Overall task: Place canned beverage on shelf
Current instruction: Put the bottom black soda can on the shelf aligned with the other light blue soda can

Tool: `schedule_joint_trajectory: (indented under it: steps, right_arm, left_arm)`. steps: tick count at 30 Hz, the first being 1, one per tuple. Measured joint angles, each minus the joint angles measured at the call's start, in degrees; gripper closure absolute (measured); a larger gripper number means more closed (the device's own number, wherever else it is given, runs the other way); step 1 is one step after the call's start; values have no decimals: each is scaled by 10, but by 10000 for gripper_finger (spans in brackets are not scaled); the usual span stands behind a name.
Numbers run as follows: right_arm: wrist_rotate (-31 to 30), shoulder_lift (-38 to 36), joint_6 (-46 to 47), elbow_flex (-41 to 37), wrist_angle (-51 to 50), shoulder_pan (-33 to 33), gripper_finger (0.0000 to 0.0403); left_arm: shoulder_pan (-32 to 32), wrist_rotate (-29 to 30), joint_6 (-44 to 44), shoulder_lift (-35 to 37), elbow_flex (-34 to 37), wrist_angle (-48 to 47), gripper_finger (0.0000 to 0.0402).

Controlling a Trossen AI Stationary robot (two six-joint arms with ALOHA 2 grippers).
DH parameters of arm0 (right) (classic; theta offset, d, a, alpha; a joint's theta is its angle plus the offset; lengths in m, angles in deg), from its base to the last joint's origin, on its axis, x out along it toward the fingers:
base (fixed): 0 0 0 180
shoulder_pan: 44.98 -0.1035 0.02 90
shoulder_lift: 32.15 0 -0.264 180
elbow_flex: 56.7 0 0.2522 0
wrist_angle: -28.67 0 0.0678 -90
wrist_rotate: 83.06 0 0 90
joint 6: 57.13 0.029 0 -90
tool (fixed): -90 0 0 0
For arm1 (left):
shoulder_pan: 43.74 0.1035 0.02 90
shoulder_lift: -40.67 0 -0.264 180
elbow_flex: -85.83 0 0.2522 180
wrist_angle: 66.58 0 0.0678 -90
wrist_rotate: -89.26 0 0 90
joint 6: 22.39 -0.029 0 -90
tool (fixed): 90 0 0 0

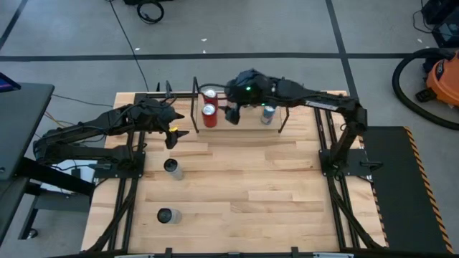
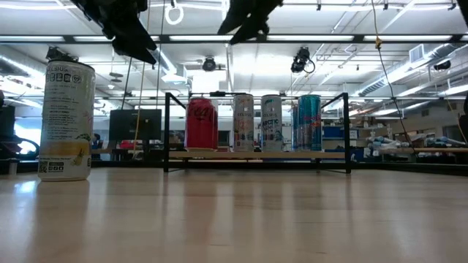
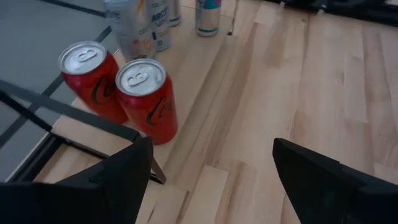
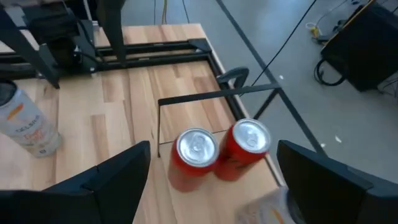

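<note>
Right gripper hovers over the shelf, jaws wide, empty. Left gripper beside it, jaws wide, empty. Two red cans touching at shelf's end; loose cans wait on tabletop. Risk: descending fingers topple the crowded cans.

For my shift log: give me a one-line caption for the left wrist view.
Open left gripper above the light-wood table, facing two red soda cans at the shelf's black-framed end.

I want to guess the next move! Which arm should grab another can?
Probably the left: its gripper is open, empty, and nearest the loose can on the table. The right gripper hovers over the shelf.
</note>
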Motion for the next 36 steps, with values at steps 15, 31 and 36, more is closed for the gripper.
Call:
schedule_joint_trajectory:
  steps: [15,31,36]
  right_arm:
    - [-2,-48,-52,0,-58,18,45]
    - [-1,-48,-53,0,-104,18,45]
    - [-20,-48,-50,0,-112,18,45]
  left_arm:
    - [0,-9,93,1,-54,-84,69]
    - [-59,-59,261,4,-176,-212,69]
    - [-111,-9,320,23,-191,-269,69]
